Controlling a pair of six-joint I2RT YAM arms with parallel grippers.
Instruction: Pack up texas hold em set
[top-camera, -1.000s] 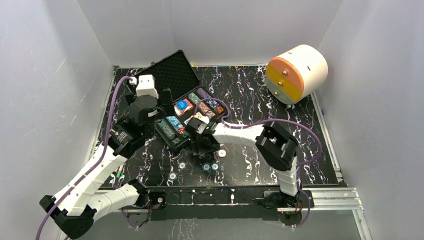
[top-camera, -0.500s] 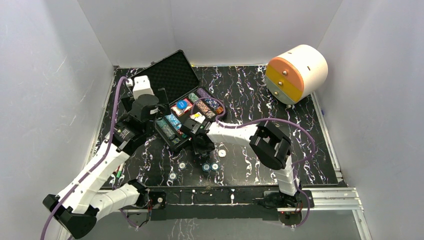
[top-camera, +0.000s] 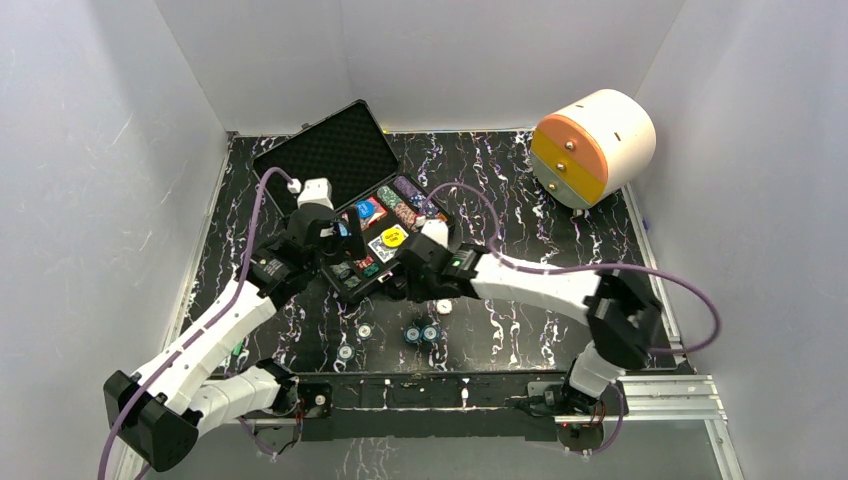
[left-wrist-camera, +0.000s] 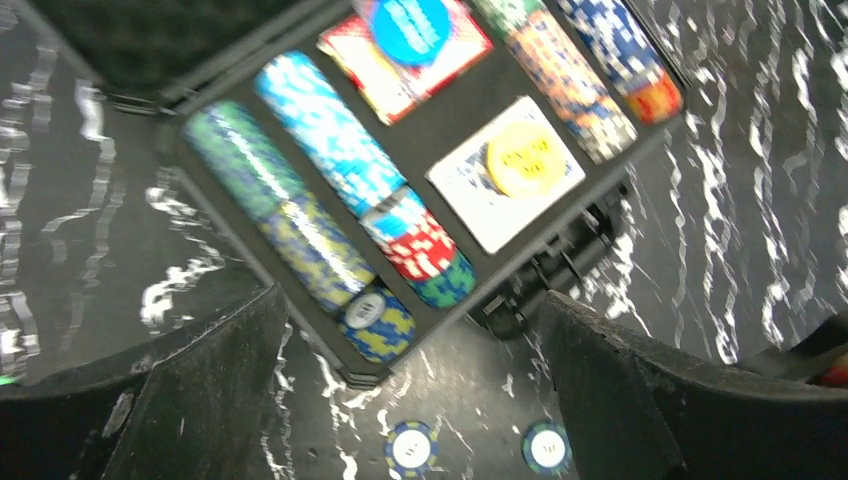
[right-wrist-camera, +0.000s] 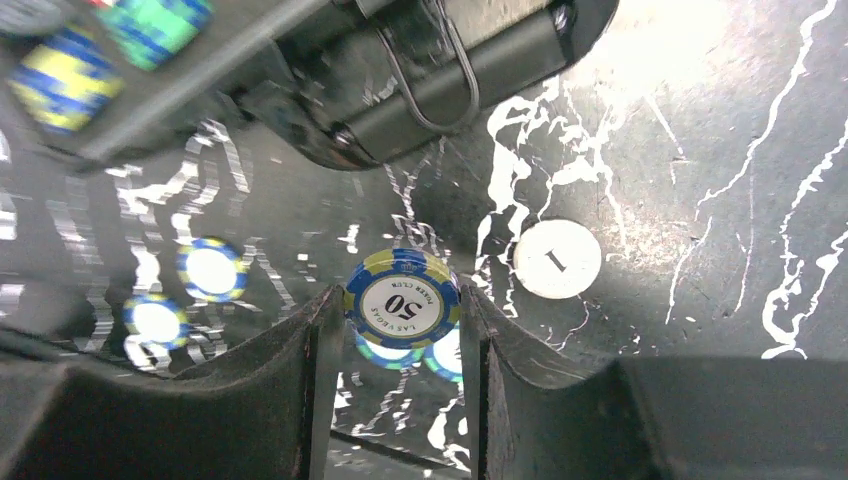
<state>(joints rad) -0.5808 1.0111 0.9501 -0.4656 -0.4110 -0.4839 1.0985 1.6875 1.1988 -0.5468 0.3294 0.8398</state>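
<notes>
The black case (top-camera: 322, 147) lies open at the back left, its tray holding rows of poker chips (left-wrist-camera: 325, 145), a card deck with the yellow button (left-wrist-camera: 517, 160) and a red deck with the blue button (left-wrist-camera: 410, 25). My left gripper (top-camera: 335, 240) is open and empty above the tray's front left corner (left-wrist-camera: 410, 310). My right gripper (top-camera: 402, 280) is shut on a blue and yellow "50" chip (right-wrist-camera: 402, 297) and holds it above the table in front of the case handle (right-wrist-camera: 425, 70). Several loose chips (top-camera: 412, 335) lie in front of the case.
A white round chip (right-wrist-camera: 557, 259) lies right of my right gripper. Two loose chips (left-wrist-camera: 411, 447) show under my left gripper. A big white cylinder with orange-yellow drawers (top-camera: 592, 145) lies at the back right. White walls close in the table.
My left gripper moved right and down over the tray. My right gripper rose at the front edge of the case, uncovering the yellow button; its elbow swung out right.
</notes>
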